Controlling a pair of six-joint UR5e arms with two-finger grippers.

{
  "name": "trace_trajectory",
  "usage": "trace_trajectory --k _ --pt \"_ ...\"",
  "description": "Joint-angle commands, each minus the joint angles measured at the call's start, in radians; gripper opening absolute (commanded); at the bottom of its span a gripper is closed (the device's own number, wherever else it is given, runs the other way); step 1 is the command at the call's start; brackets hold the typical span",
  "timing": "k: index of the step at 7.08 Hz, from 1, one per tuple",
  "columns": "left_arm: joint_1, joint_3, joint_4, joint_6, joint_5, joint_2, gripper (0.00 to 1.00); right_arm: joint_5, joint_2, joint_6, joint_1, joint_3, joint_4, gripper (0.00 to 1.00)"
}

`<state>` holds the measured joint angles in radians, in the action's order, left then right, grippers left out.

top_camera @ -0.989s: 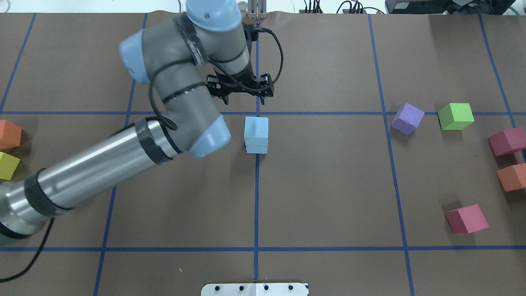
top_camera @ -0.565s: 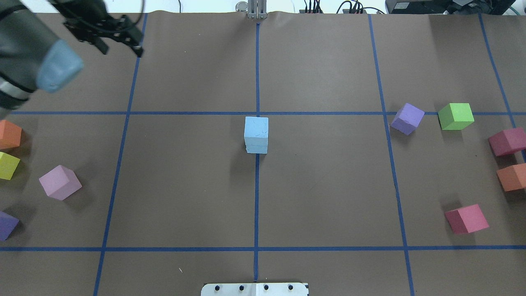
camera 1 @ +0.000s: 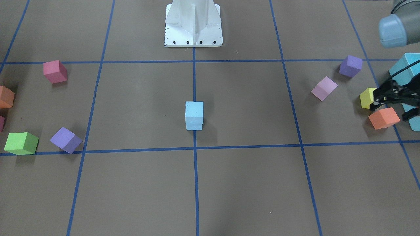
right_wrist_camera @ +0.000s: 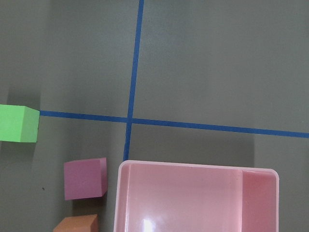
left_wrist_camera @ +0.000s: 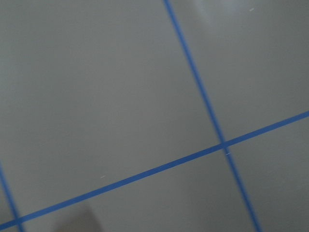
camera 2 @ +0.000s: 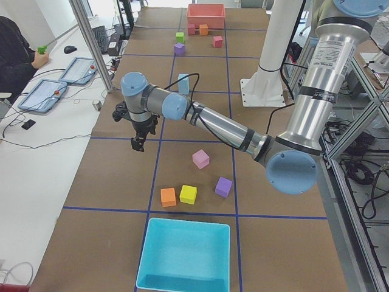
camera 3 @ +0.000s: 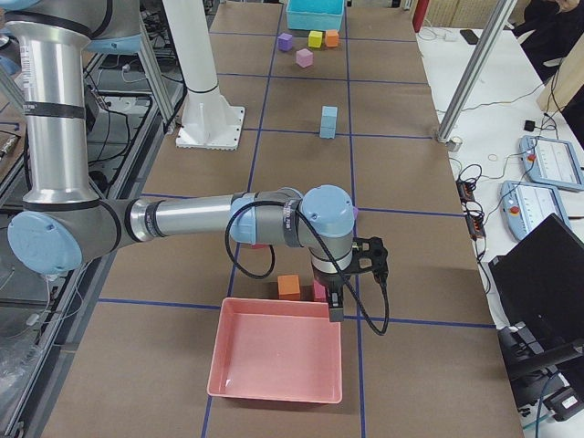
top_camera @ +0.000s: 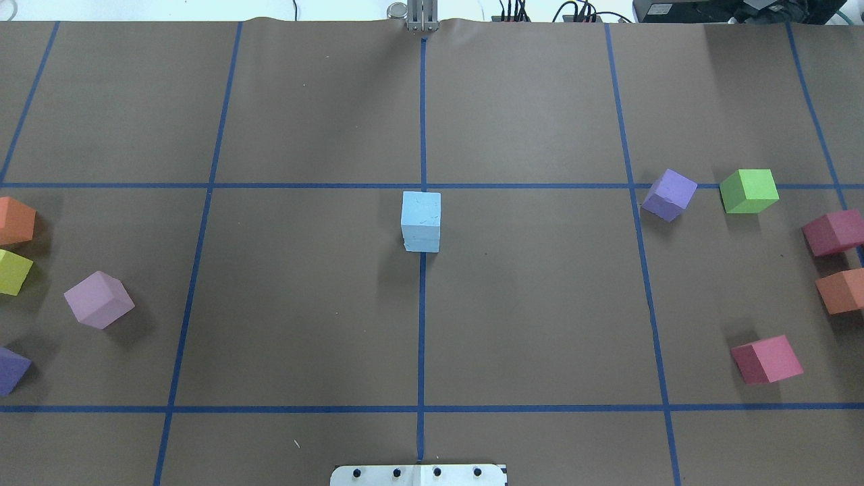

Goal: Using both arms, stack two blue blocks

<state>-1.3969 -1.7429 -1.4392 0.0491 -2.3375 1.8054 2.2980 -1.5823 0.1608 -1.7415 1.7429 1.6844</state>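
Standing one on the other, the upper light sky-blue foam cube (camera 1: 194, 109) is resting squarely on the lower light sky-blue foam cube (camera 1: 194, 126), and nothing is touching either of them. So the stacking is looking done, folks! The pair is sitting straight out in front of the white metal pedestal base (camera 1: 193, 23), right on the blue tape line running away from it. All that seems to be left, by my reading, is for the arms to be parking clear. The black two-finger left gripper (camera 1: 390, 110) is hanging far out on the base's left side, well apart from the stack. Its fingers are spreading wide with nothing between them, above a small orange foam cube (camera 1: 383, 118) and a yellow foam cube (camera 1: 367, 97), beside the large turquoise plastic bin (camera 1: 407, 68). The black two-finger right gripper (camera 3: 334, 308) is hovering far out on the base's right side, over the near rim of a shallow pink plastic tray (camera 3: 274, 360). It is also well apart from the stack. Only the side camera is catching it, so whether its fingers are apart or together, I cannot tell.
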Motion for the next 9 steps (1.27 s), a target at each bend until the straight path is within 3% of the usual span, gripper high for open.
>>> trace_trajectory --k 1,4,9 --pt "-0.014 0.003 -0.056 0.038 0.041 -0.096 0.98 0.009 0.008 -0.010 0.000 0.007 -0.003 1.00" --pt "-0.085 0.099 -0.085 0.120 0.033 -0.118 0.98 -0.005 0.027 -0.009 0.007 -0.005 -0.003 1.00" --pt "-0.126 0.295 -0.090 0.169 0.027 -0.024 0.98 -0.012 0.027 -0.010 0.022 -0.011 0.006 1.00"
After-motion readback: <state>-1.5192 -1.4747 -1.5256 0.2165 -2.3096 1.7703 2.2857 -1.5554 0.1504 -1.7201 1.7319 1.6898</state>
